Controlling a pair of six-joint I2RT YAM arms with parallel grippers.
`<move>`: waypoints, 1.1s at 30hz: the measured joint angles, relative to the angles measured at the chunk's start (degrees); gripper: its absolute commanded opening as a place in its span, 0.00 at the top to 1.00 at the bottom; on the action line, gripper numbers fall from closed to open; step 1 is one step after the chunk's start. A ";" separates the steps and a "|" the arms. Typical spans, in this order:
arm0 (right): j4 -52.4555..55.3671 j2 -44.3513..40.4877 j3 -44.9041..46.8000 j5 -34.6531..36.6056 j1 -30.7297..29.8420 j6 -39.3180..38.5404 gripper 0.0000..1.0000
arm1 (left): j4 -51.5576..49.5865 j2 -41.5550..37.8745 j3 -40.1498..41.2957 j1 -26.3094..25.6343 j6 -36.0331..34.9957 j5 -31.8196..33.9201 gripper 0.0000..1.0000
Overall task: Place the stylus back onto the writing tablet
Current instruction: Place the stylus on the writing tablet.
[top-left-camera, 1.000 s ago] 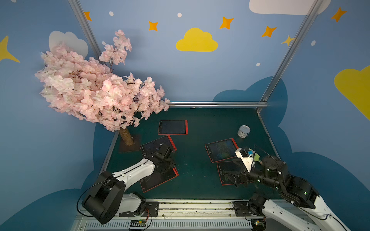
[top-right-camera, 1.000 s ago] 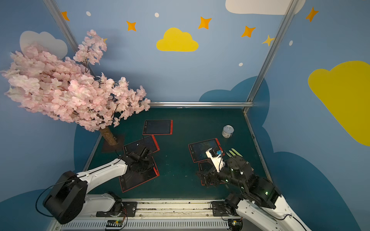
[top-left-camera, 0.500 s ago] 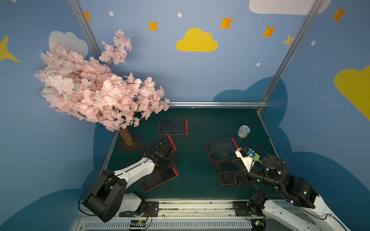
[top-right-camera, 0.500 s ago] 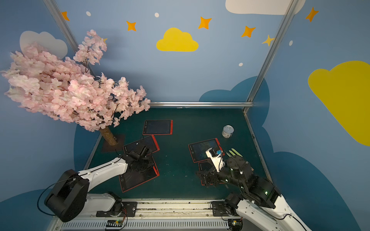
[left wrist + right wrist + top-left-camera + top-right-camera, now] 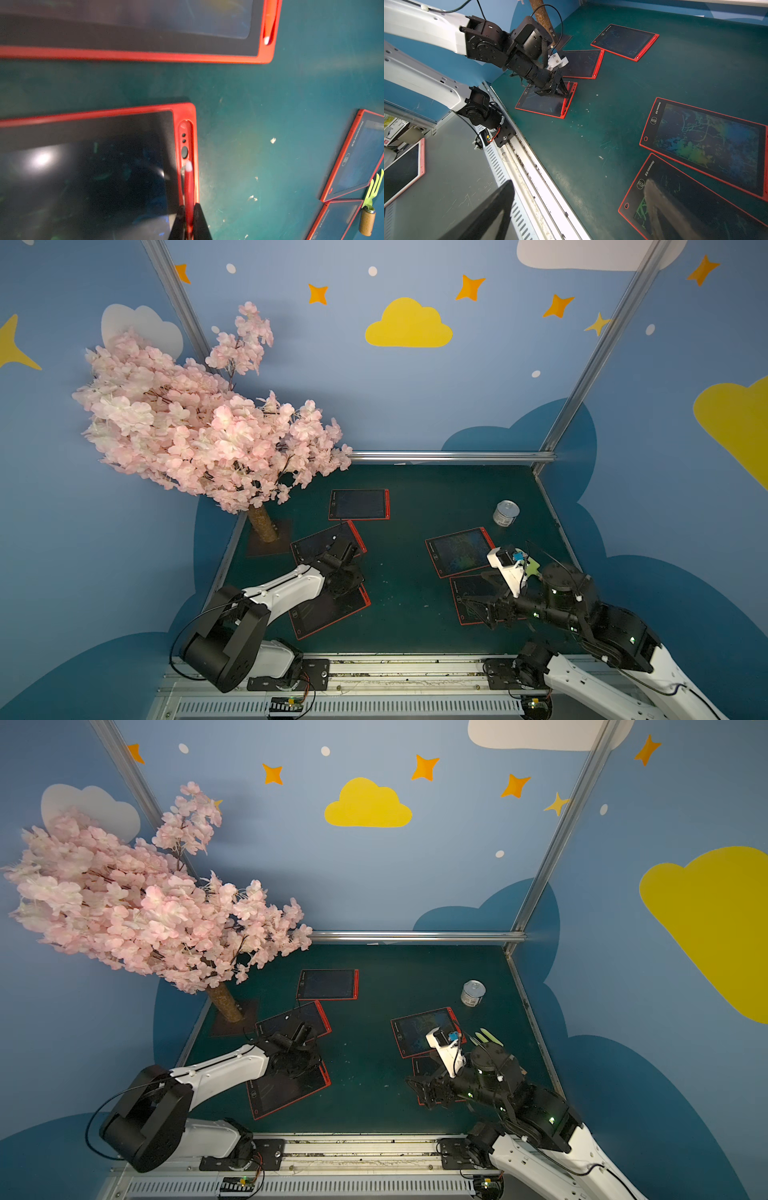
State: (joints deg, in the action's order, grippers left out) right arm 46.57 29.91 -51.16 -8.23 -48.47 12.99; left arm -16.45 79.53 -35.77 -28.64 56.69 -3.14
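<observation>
Left tool [image 5: 189, 205] had barely shifted, clamped on the slim red plastic stylus [image 5: 188, 182], whose long axis ran along the side slot [image 5: 184, 141] of the red-framed black writing tablet [image 5: 185, 111], white tip leading; right tool [image 5: 578, 182], jaws apart, stood well away.

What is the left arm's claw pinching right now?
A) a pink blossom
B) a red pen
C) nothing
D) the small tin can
B: in the left wrist view the left gripper is shut on the red stylus, white tip over the slot of the writing tablet.
</observation>
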 measured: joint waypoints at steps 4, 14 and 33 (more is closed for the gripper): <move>0.00 0.11 0.00 0.00 0.00 0.00 0.04 | 0.28 0.52 -0.35 0.09 -0.37 -0.13 0.91; 0.00 0.22 0.00 -0.37 0.00 -0.02 0.04 | 0.26 0.90 -0.48 0.15 -1.03 -0.13 0.91; 0.00 0.44 0.00 -0.37 0.00 -0.02 0.04 | -0.48 2.16 -1.53 0.90 -1.66 -0.13 0.86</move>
State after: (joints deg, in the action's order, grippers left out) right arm 46.57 30.35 -51.16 -8.60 -48.47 12.97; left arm -16.93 81.69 -37.30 -27.75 55.02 -3.27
